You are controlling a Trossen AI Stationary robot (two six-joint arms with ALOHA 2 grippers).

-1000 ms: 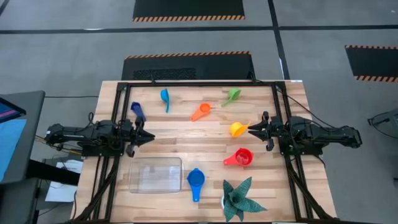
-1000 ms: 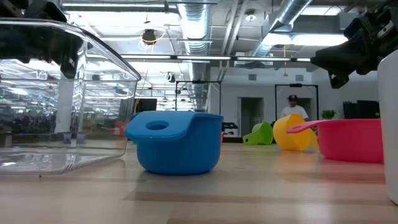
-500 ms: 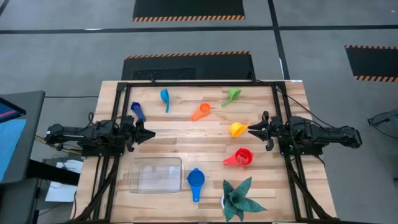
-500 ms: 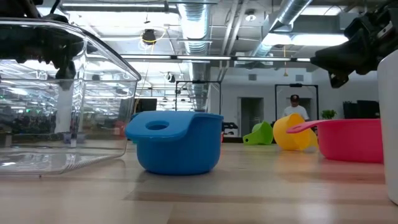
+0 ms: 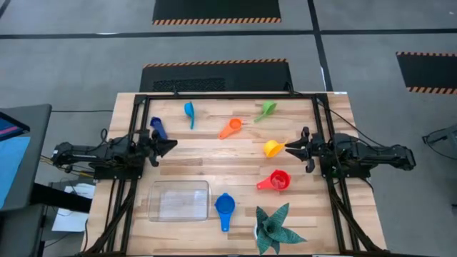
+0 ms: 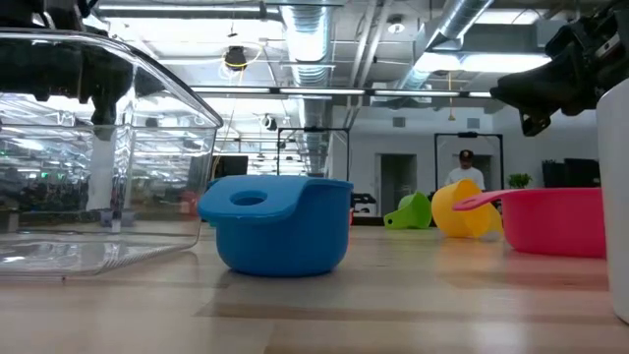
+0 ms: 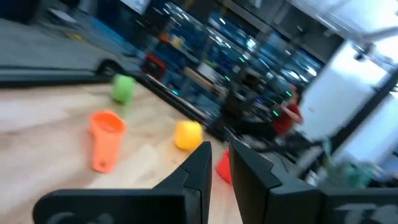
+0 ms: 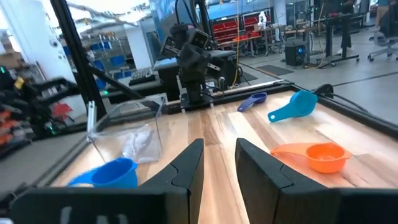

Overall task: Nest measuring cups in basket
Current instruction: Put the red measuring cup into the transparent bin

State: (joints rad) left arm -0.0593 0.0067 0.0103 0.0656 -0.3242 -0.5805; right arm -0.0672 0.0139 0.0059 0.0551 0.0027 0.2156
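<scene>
Seven measuring cups lie apart on the wooden table: dark blue, small light blue, orange, green, yellow, red and a larger blue one. The clear basket sits near the near edge, with no cup inside. My left gripper hovers just right of the dark blue cup, fingers a narrow gap apart. My right gripper hovers beside the yellow cup's right side, its fingers also narrowly apart. Neither touches anything.
A dark green spiky plant stands at the near edge, right of the blue cup. Black frame rails run along the table's left and right sides. Bare wood lies in the table's middle. A person stands far off in the room.
My left gripper has moved toward the table's far edge, closer to the dark blue cup, swinging its tip slightly that way. The cups and basket have kept their places.
</scene>
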